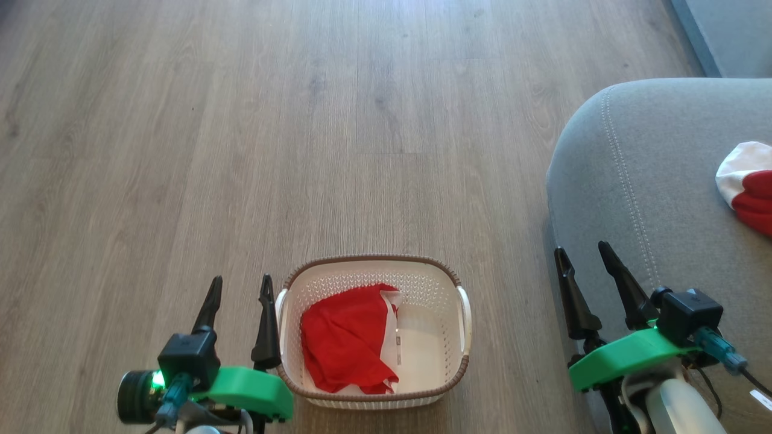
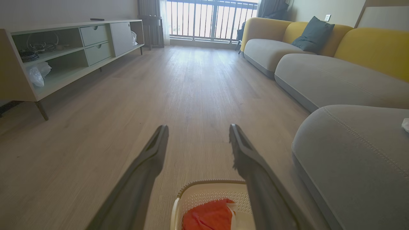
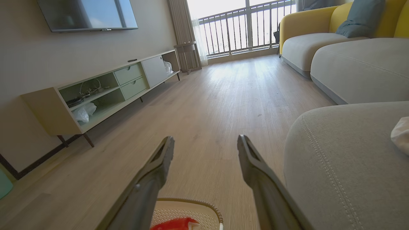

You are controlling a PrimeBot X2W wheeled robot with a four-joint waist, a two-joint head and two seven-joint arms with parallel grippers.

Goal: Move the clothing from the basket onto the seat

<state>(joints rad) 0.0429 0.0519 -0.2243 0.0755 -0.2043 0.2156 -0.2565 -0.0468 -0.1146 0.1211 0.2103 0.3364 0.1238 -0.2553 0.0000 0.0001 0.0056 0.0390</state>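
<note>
The left gripper [image 1: 241,279] hangs just left of the basket [image 1: 374,260], jaws spread wide and empty. The right gripper [image 1: 581,248] stands well right of the basket, by the near edge of the seat [image 1: 633,181], also spread and holding nothing.

One red garment [image 1: 344,337] lies crumpled in the basket's left half, with a white edge showing along its right side.

The risks, as I judge them:
- The left fingers are very near the basket's left handle [image 1: 280,304], so a straight descent could strike the rim and shove the light basket across the floor [image 1: 241,120].
- A pinch on a loose fold could slip.
- The cloth could snag and lift the basket with it.

Right of the basket and farther off, the seat already carries the other garment [image 1: 748,187]. A short release could let this one slide off the rounded corner.
</note>
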